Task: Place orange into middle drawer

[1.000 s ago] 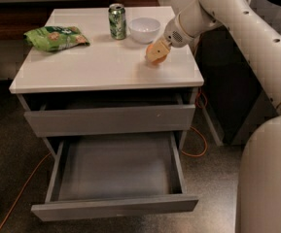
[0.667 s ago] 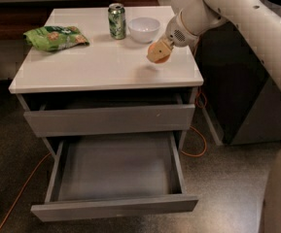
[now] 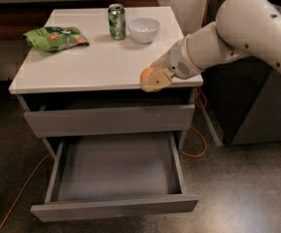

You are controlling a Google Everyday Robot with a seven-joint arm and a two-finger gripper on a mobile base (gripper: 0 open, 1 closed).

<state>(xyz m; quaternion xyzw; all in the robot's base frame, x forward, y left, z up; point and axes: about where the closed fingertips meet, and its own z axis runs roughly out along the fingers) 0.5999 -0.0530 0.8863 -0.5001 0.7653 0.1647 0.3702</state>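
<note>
The orange (image 3: 147, 74) is the smallest thing in the shot, so I'll come back to it. Biggest stuff first.

The grey cabinet with the white top (image 3: 101, 62) fills the left and centre of the frame. The robot's white arm (image 3: 247, 28) comes in from the upper right. In the lower centre the middle drawer (image 3: 115, 166) is pulled way out and looks bare inside. The drawer above it (image 3: 111, 120) is partly open.

Along the top of the frame sit a green snack bag (image 3: 56, 37) at upper left, a white bowl (image 3: 145, 29) and a green can (image 3: 116, 21) just beside the bowl.

The gripper (image 3: 154, 81) is at the front edge of the white top, right of centre. It's clamped on the orange, which peeks out on its left side.

What changed: a second ago the gripper had the orange further back over the tabletop, close to the bowl. Now it's carried it forward to the lip.

So the pickup is done and the carry is underway, I'd say. The orange isn't over the open drawer yet though. It looks like it has to come further forward and lower before letting go.
</note>
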